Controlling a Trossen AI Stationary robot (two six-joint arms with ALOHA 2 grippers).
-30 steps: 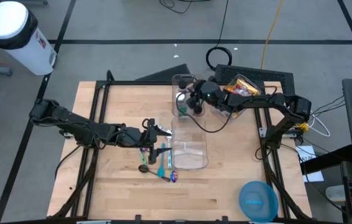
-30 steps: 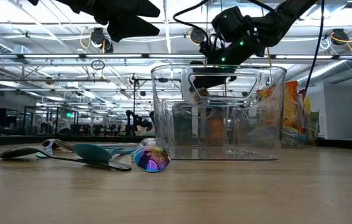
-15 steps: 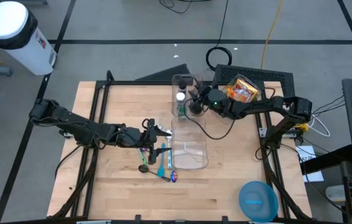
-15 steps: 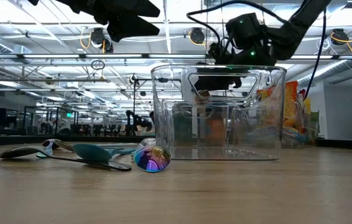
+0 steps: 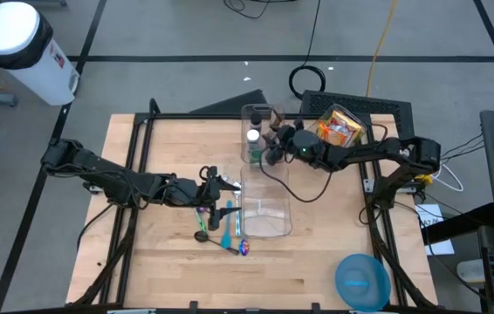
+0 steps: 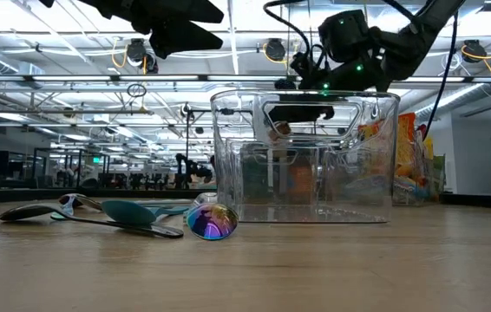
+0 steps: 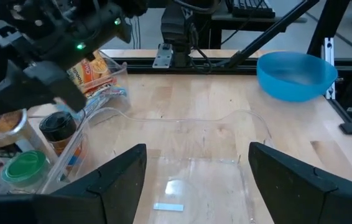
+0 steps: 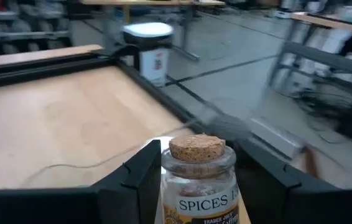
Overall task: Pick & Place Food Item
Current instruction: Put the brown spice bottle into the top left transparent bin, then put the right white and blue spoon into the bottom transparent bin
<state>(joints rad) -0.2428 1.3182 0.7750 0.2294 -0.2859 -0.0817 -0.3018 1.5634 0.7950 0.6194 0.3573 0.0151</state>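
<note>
My right gripper [image 8: 198,186] pinches the cork-topped spice jar [image 8: 199,180] above the far clear container [image 5: 256,131], and I judge it could slip or clip the rim, while my left gripper [image 7: 191,180] hangs spread over the spoons beside the near bin [image 5: 266,209].

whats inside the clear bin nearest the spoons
The clear bin looks empty: only its see-through floor and a small label show. The left claw, open, hovers beside it. Nothing in it is covered.
</note>
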